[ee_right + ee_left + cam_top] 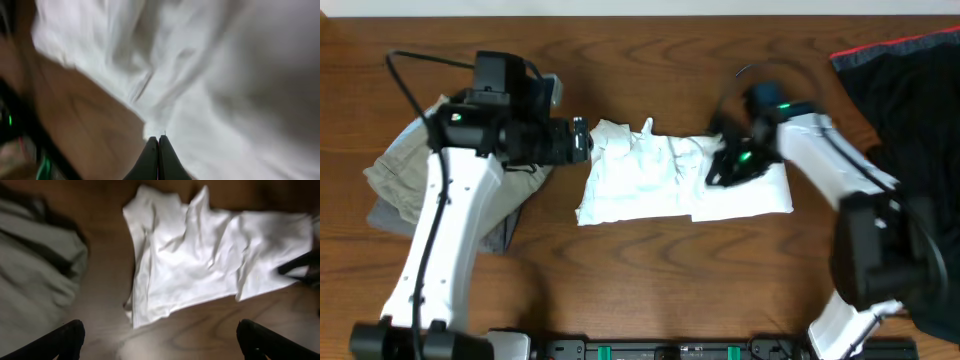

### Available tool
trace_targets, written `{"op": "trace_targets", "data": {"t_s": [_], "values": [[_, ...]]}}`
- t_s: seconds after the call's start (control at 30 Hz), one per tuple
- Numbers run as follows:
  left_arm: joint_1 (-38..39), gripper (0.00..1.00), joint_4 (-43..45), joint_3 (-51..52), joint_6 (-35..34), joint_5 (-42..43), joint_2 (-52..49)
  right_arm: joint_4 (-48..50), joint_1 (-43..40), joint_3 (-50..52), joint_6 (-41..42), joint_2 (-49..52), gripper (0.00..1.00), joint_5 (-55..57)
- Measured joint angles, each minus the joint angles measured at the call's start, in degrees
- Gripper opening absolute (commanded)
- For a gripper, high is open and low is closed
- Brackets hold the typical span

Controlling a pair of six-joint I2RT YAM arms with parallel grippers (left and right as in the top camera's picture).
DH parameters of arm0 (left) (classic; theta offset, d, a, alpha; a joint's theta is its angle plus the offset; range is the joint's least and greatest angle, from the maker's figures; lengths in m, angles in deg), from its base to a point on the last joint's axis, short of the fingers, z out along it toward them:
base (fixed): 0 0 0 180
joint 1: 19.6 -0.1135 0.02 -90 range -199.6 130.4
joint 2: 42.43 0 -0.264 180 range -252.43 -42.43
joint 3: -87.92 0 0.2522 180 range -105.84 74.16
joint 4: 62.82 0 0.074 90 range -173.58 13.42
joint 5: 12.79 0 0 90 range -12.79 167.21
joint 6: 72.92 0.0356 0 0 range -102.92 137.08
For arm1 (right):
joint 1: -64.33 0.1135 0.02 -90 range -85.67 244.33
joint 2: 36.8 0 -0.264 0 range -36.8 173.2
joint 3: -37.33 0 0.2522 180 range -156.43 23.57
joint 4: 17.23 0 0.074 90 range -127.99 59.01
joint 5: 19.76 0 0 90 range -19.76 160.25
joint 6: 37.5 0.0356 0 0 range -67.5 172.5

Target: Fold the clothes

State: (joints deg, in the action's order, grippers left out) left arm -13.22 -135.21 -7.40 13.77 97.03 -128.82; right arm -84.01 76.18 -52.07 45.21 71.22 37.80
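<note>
The white T-shirt (pixel 660 185) lies rumpled and partly folded in the middle of the wooden table; its print is hidden. It also shows in the left wrist view (pixel 200 255) and fills the right wrist view (pixel 225 75). My left gripper (pixel 582 140) is open and empty, just left of the shirt's left edge, its fingers wide apart over bare wood (pixel 160 335). My right gripper (pixel 720 172) is over the shirt's right half, its fingers pressed together (pixel 158 142) with no cloth visible between them.
A khaki-beige garment (pixel 410 170) lies at the left under my left arm, also in the left wrist view (pixel 35 280). A black garment with a red stripe (pixel 910 80) lies at the far right. Bare wood runs along the front.
</note>
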Motion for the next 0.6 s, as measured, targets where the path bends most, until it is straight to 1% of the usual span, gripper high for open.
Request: {"op": "trace_targets", "data": {"t_s": [0.1, 0.2, 0.43, 0.5, 0.6], "values": [[0.1, 0.99, 0.6, 2.8, -0.2, 0.7, -3.3, 2.2, -3.6, -1.1, 3.1, -2.9, 0.01, 1.2], [0.2, 0.99, 1.6, 4.4, -0.3, 0.9, -6.4, 4.4, -4.5, -1.1, 5.5, -2.5, 0.01, 2.0], [0.2, 0.99, 2.1, 4.5, -0.8, 1.3, -11.6, 13.5, -0.2, -0.9, 11.9, 6.0, 0.01, 2.2], [0.2, 0.99, 2.1, 4.5, -0.8, 1.4, -12.7, 16.7, 1.2, -0.5, 13.3, 8.4, 0.01, 0.6], [0.2, 0.99, 2.1, 4.5, -0.8, 1.5, -13.6, 23.4, 3.7, 0.1, 14.8, 10.6, 0.01, -4.8]]}}
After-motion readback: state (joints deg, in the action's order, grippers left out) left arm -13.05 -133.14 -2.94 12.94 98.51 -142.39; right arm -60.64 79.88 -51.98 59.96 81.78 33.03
